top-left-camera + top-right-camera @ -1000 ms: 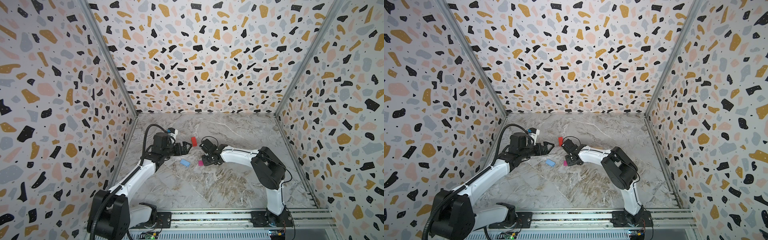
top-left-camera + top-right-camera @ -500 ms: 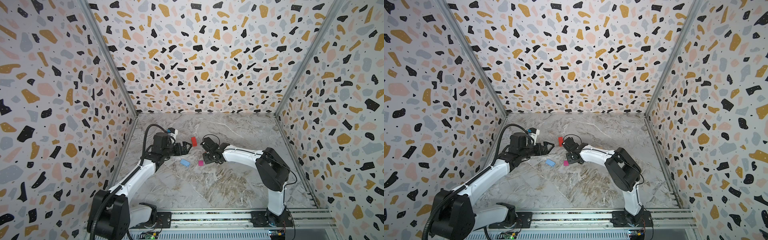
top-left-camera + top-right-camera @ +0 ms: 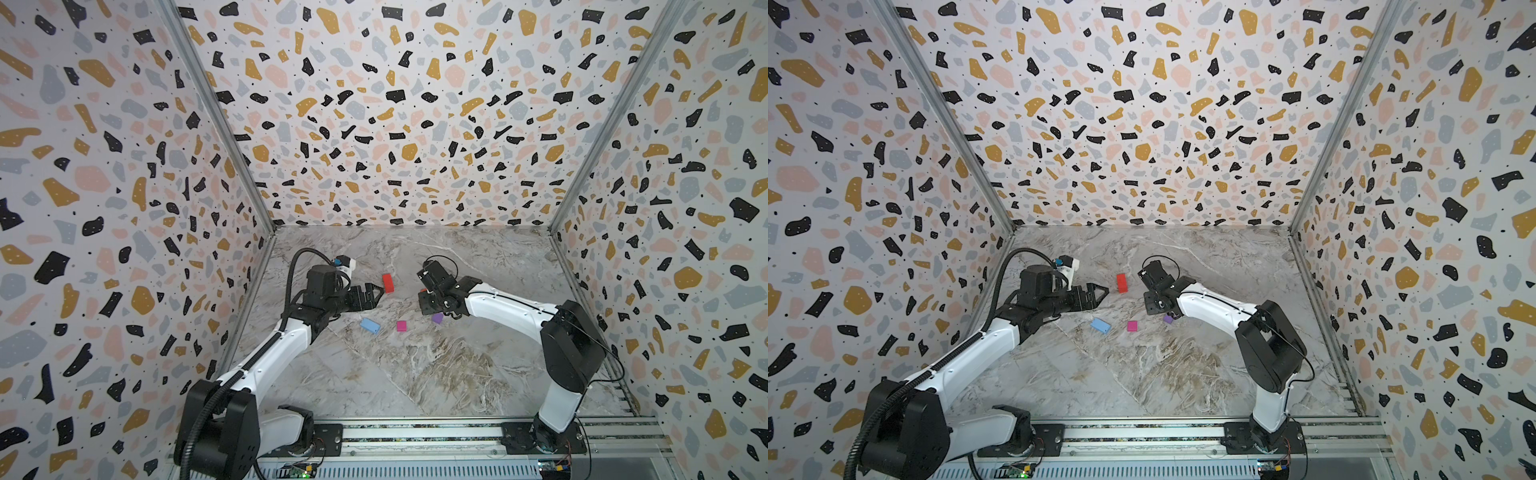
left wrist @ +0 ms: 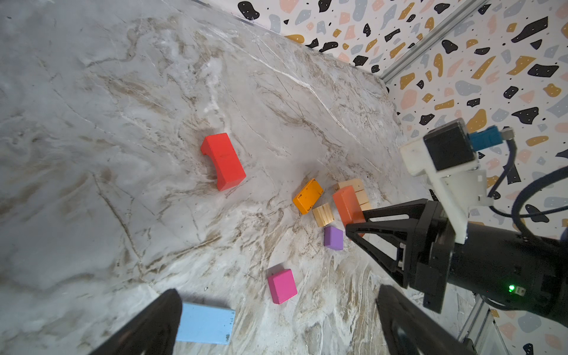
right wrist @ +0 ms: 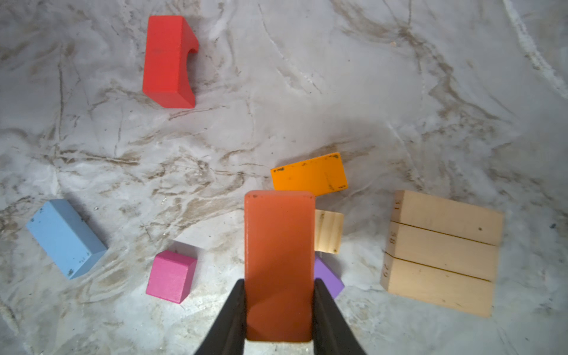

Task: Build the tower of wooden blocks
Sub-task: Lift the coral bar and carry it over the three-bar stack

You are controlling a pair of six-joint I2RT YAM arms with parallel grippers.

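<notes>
Grips dark-orange bar (image 5: 279,264) in clenched right jaws, raised just beside three tan bars (image 5: 442,252) near worktop (image 3: 415,374) middle. Holds left jaws released, empty, by red arch block (image 3: 387,282). Risks knocking tan bars apart on descent, or a skewed landing. Smooth marble-patterned worktop, likely slippery; terrazzo-print walls (image 3: 374,104) on three sides.

Right pincer (image 5: 279,282) clamps the dark-orange bar (image 5: 278,246) near three tan bars (image 5: 442,252)

I work in a lab test cell: terrazzo-print panel walls (image 3: 395,124) on three sides, marble-print tabletop (image 3: 374,374), aluminium mounting rail (image 3: 415,433) along the front edge.
</notes>
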